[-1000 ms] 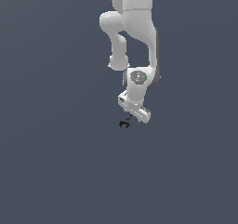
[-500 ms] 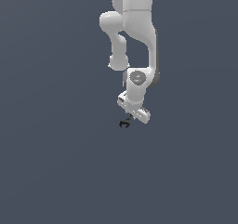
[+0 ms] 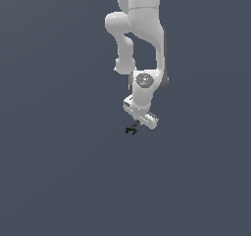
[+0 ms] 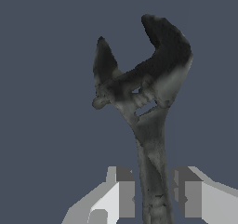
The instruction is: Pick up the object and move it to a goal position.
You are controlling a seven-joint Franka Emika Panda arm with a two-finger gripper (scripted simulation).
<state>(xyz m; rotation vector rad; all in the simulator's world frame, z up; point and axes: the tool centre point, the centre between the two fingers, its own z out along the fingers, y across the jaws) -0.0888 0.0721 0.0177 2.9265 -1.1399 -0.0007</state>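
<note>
Dark wrench-shaped object (image 4: 142, 97), stem between the jaws

My arm (image 3: 139, 29) is glossy white all over, built of fat rounded links with bulging, ball-like joints. A dark grey band shows along the edge of one link near my wrist. My wrist joint carries a round grey cap (image 3: 143, 80) with a small green dot at its rim. Below it sits my boxy white hand (image 3: 140, 113). My fingers (image 4: 122, 195) are blocky, white on the outer faces, with flat grey pads inside
</note>
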